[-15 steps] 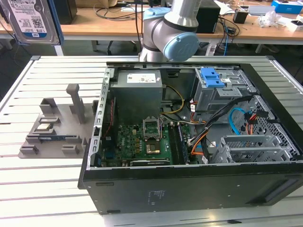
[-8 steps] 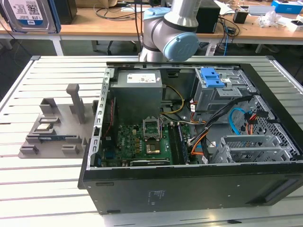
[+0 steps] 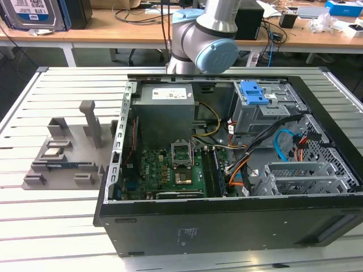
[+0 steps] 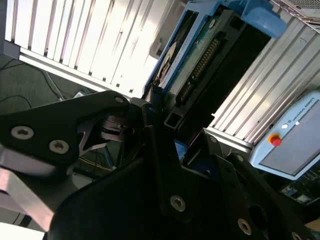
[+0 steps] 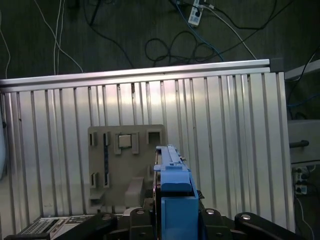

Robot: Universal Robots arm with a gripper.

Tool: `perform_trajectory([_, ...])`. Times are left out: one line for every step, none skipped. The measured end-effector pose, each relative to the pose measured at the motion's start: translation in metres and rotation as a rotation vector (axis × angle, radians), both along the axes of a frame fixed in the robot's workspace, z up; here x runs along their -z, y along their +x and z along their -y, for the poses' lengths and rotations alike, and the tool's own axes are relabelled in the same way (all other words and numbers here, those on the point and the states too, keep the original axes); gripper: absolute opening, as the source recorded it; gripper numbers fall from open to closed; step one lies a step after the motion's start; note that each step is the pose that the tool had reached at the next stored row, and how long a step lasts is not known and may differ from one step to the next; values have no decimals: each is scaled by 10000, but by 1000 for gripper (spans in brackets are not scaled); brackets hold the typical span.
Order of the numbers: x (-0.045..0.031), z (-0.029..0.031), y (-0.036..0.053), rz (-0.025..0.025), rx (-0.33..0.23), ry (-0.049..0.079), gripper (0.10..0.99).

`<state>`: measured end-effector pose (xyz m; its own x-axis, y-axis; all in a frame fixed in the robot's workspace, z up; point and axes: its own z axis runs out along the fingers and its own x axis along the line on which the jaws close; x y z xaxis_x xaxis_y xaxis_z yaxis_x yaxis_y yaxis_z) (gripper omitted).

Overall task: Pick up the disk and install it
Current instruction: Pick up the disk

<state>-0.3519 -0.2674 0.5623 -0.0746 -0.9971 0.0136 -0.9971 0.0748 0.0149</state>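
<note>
Disk (image 4: 200,65), prob. stiff, weighty, shock-sensitive, is held above tabletop (image 5: 225,125) w/ fingers (image 4: 157,150) clamped on its blue carrier (image 5: 175,200) edges.

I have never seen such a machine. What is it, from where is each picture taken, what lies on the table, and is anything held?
It is a robot arm at a slatted metal table. The exterior view, from a camera off the arm, shows an open computer case and a grey tray of small parts on it. Both wrist views come from cameras riding on the arm. In them the end effector, its grasping part, is shut on the disk, a hard drive in a blue frame, above the table.
</note>
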Motion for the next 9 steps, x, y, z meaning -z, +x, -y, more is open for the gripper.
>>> perform_trajectory([-36, -1, 1, -1, 0, 0, 365])
perform_trajectory([-64, -3, 2, -1, 1, 0, 365])
perform_trajectory([-84, -4, 2, -1, 0, -1, 365])
perform_trajectory([-112, -5, 3, -1, 0, 0, 365])
perform_trajectory([-132, -6, 3, -1, 1, 0, 365])
perform_trajectory([-171, -7, 4, 0, 0, 0, 365])
perform_trajectory([-192, -8, 4, -1, 0, -1, 365])
perform_trajectory([-207, -9, 5, 0, 0, 0, 365])
perform_trajectory([-247, -10, 5, 0, 0, 0, 365])
